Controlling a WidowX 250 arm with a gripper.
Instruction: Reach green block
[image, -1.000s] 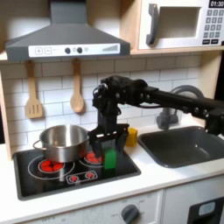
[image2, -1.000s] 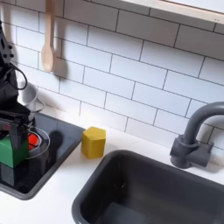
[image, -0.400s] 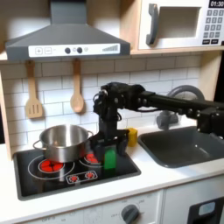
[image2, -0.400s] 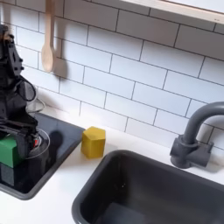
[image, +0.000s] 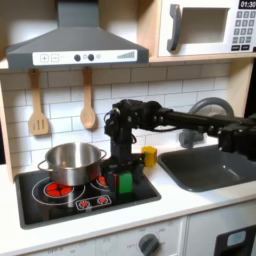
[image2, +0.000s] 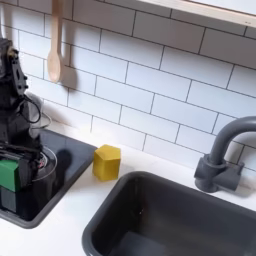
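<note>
- One black stovetop (image: 60, 205) on a white counter, white tiled wall behind, in the first exterior view; the gripper (image: 122, 170) is down around the green block (image: 126, 182), and whether its jaws are wide or narrow cannot be told. The steel pot (image: 70, 162) sits to the gripper's left in the first exterior view, the yellow piece (image: 149, 156) just to its right.
- Compared with a second ago, the arm has moved down in the first exterior view.
- In the second exterior view, the gripper (image2: 12, 170) is partly cut off at the left edge around the green block (image2: 8, 172); the sink (image2: 170, 215) and grey faucet (image2: 225, 150) lie well to its right, and the faucet's base shows clearly.
</note>
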